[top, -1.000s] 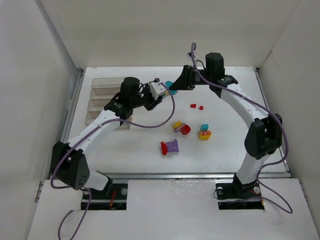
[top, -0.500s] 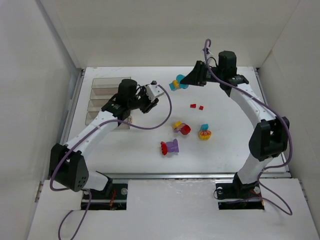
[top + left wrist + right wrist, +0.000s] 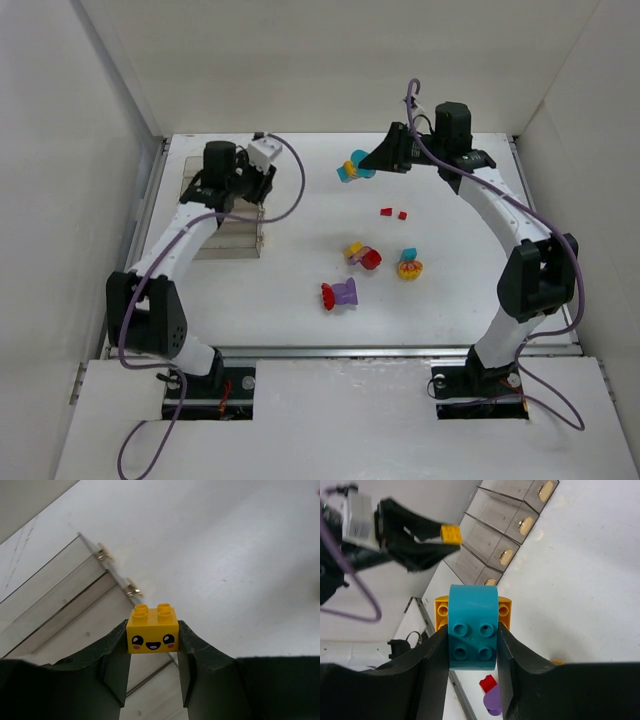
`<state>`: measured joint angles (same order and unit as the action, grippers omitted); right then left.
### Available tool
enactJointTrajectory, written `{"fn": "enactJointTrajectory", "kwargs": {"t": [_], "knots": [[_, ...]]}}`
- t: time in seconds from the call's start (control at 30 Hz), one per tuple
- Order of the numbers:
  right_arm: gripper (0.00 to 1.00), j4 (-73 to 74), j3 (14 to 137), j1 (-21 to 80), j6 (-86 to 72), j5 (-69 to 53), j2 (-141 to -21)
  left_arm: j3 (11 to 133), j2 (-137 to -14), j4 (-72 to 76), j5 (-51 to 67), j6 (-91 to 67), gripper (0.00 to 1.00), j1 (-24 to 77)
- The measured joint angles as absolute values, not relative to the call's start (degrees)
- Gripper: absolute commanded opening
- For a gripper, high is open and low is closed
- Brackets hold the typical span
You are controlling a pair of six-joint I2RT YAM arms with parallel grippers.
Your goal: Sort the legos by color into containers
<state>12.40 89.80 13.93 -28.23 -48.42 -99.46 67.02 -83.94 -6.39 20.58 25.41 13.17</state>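
Left end effector (image 3: 152, 630): its jaws are closed partway on a yellow brick (image 3: 152, 635) with a smiling face printed on it, one finger pressed to each side, studs pointing away from the wrist. In the left wrist view the brick hangs over the near end of the containers (image 3: 55, 605), right above the wall with the small metal clasps. I cannot tell which compartment lies directly under it.

Right end effector (image 3: 472, 645): also closed partway, clamped on a cyan brick (image 3: 472, 625) that has a yellow-orange brick (image 3: 441, 611) joined behind it. This pair is held up over the far middle of the counter (image 3: 450, 300), well apart from the containers.

The step in hand looks like the drop-off of the yellow brick. The next move calls for shifting the left end effector inward until the brick sits squarely over one compartment, away from the dividing walls, then spreading the jaws to let it fall. The right arm's load joins two colours, so I judge it needs pulling apart before either piece can go in a bin.

Further out, the rest of the legos lie loose on the counter. Two small red pieces (image 3: 394, 213) sit near the middle, a yellow and red clump (image 3: 362, 254) is nearer the arms, a cyan-topped clump (image 3: 408, 264) is just to its right, and a red and purple clump (image 3: 340, 294) lies nearest the bases.
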Motion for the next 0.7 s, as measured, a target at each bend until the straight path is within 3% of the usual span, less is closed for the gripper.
{"fn": "enactJointTrajectory", "kwargs": {"t": [0.13,0.43,0.7], "knots": [[0.0,12.4,89.8,13.9,-28.2,-48.4,-99.5,76.9,-92.4,-9.4,19.5,22.3,0.0,7.0],[0.0,12.3,93.4,13.9,-28.2,-49.0,-104.5,112.2,-120.7,-18.0,16.1,18.4,0.0,0.3],[0.0,12.4,94.8,13.9,-28.7,-49.4,-108.2,114.3,-129.1,-18.7,13.7,16.0,0.01,-0.9]]}}
